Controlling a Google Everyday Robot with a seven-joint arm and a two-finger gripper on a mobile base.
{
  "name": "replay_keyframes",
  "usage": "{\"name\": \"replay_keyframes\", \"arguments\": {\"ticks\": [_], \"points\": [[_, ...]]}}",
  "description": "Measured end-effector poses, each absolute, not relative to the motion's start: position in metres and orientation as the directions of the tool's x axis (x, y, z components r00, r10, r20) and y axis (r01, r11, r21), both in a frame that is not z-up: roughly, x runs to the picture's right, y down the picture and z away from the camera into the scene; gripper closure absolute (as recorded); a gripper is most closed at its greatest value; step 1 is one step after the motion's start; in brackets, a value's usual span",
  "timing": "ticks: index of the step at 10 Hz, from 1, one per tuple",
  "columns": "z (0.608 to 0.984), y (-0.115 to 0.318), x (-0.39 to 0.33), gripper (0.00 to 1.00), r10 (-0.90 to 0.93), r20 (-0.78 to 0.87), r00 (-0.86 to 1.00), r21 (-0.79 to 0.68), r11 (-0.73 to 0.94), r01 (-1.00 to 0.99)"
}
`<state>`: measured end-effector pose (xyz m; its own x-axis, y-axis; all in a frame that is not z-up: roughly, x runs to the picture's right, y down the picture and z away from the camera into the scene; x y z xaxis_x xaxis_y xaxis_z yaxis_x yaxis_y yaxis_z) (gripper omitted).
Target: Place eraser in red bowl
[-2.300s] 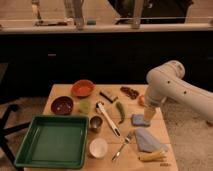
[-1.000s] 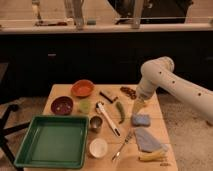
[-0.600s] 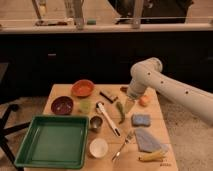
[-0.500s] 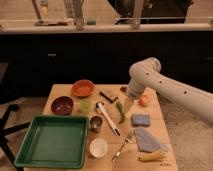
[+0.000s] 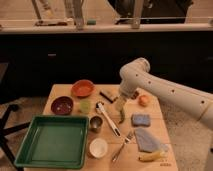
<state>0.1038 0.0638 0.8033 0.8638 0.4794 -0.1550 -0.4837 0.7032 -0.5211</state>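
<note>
Wooden table (image 5: 161, 112), crowded from its near edge outward. Nearest of all, well short of the gripper (image 5: 120, 106): green tray (image 5: 50, 142) and white cup (image 5: 98, 148), with fork (image 5: 123, 145), grey-blue cloth (image 5: 148, 139) and something yellow (image 5: 152, 156) off to the near right. Closer in: metal cup (image 5: 96, 123) and white-handled utensil (image 5: 108, 118) just near-left of the gripper, blue sponge (image 5: 141, 119) just near-right.

Hangs pointing down over mid-table, right above a green pepper (image 5: 121, 117), possibly touching it. Spread or closed: cannot tell.

Just beyond the gripper and a little left, apart from it: eraser (image 5: 107, 95), dark face up, lying flat and not yet gripped. Farther left and beyond again: red bowl (image 5: 82, 88), near the far-left corner. Near-left of that: maroon bowl (image 5: 62, 105). Right of the gripper: orange fruit (image 5: 144, 100). Behind everything: dark cabinets under a long counter.

Likely trouble from here:
- Closing on the pepper instead of the eraser, since the pepper is the closer of the two.
- Skidding the flat, low eraser across the wood instead of lifting it, through too shallow a descent.
- Knocking the utensil on the sweep leftward.
- Releasing over the maroon bowl, close beside the red one and similar in shape.
</note>
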Motion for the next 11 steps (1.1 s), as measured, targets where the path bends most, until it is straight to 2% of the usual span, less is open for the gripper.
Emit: {"name": "replay_keyframes", "arguments": {"ticks": [5, 11], "points": [[0.847, 0.063, 0.095, 0.20, 0.547, -0.172, 0.819, -0.587, 0.611, -0.531], [0.876, 0.058, 0.063, 0.20, 0.507, -0.169, 0.845, -0.534, 0.674, -0.511]]}}
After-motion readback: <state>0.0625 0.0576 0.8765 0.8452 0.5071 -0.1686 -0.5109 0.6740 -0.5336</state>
